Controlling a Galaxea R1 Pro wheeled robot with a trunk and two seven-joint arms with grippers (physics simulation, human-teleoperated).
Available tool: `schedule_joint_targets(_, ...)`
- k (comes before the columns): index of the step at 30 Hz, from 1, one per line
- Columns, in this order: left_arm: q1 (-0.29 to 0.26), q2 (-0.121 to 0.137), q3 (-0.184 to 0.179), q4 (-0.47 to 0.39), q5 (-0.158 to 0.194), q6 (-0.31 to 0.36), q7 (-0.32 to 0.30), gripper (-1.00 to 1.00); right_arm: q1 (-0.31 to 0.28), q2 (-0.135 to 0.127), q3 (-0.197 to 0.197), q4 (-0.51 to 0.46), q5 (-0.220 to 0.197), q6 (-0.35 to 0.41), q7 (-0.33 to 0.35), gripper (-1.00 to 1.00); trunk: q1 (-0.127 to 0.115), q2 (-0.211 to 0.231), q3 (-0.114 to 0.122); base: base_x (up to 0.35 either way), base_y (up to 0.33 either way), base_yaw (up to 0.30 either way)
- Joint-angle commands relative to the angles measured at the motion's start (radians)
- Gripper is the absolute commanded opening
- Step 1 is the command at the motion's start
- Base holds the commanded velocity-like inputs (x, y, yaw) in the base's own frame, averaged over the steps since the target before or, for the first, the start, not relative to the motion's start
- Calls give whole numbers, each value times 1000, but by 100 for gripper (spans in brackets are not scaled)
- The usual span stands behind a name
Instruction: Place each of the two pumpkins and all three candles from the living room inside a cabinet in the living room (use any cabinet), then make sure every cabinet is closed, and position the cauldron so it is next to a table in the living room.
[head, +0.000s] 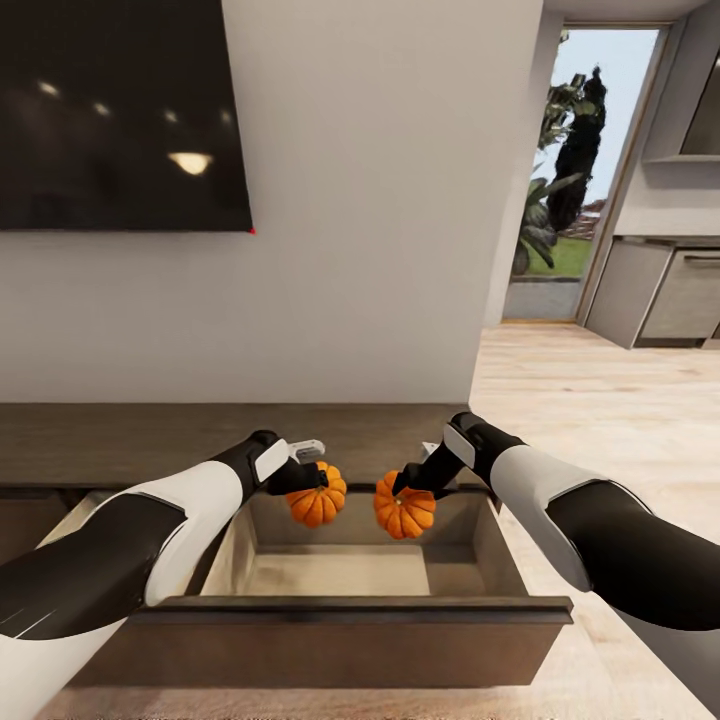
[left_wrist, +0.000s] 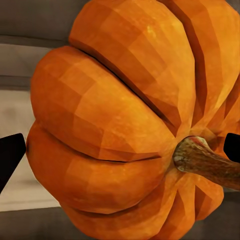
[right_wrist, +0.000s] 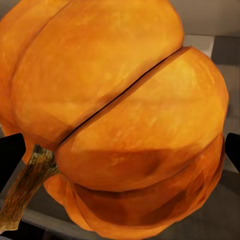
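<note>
Head view: the left tool (head: 312, 478) is clamped on one pumpkin (head: 318, 505), the right tool (head: 408, 487) on the second pumpkin (head: 404, 512). Both pumpkins hang side by side, apart, over the far end of the cabinet's (head: 120, 440) open drawer (head: 345, 610), at about 6 o'clock in the picture. A dark screen (head: 120, 110) sits at 10 o'clock.

Left wrist view: the pumpkin (left_wrist: 125, 120) sits between dark fingertips (left_wrist: 10, 155), its stem (left_wrist: 205, 162) toward 3 o'clock.

Right wrist view: the other pumpkin (right_wrist: 120, 115) sits between fingertips (right_wrist: 10, 155), its stem (right_wrist: 27, 190) toward 8 o'clock.

Dark fingertips show at each pumpkin (head: 318, 500) in the head view. The wrist views crop both pumpkins (left_wrist: 130, 125) at the edges, and the drawer (head: 330, 610) front hides the floor beneath.
</note>
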Motion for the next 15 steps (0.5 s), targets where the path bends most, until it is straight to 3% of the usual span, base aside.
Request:
schedule_joint_targets(1, -1, 0, -3, 0, 11, 3, 6, -100, -1, 0, 8, 0, -4, 3, 8, -100, 0, -1, -3, 0, 0, 0)
schedule_joint_targets(15, -1, -1, -3, 0, 11, 3, 6, -100, 7, -1, 8, 0, -4, 2, 7, -100, 0, -1, -17, 0, 0, 0)
